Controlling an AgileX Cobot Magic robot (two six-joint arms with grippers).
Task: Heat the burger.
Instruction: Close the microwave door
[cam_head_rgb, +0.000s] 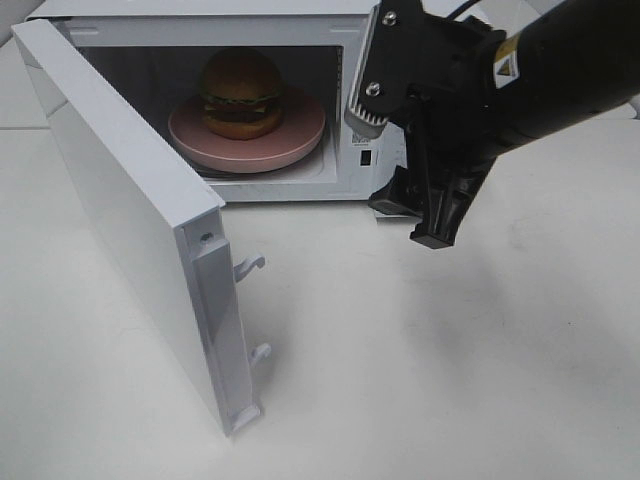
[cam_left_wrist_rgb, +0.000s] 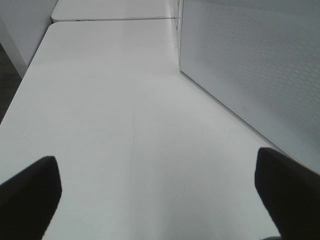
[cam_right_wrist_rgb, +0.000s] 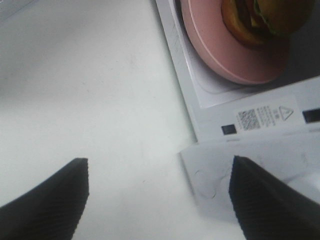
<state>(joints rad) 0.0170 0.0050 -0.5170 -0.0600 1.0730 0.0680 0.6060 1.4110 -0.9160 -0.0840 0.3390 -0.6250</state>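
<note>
Just ahead of my right pincer (cam_right_wrist_rgb: 157, 170), inside the open microwave (cam_head_rgb: 290, 190), the burger (cam_head_rgb: 241, 92) sits on a pink plate (cam_head_rgb: 300, 140). That pincer hangs wide open, holding nothing, above the surface (cam_head_rgb: 400, 350). My left pincer (cam_left_wrist_rgb: 157, 162) gapes empty too, beside what looks like the door (cam_head_rgb: 120, 200).

Microwave (cam_head_rgb: 300, 190) on white table (cam_head_rgb: 400, 350)

Bright, even light washes out the white bench (cam_head_rgb: 450, 380), with a faint soft shadow beneath the jaws in the high view and the jaws dark in both wrist views.
</note>
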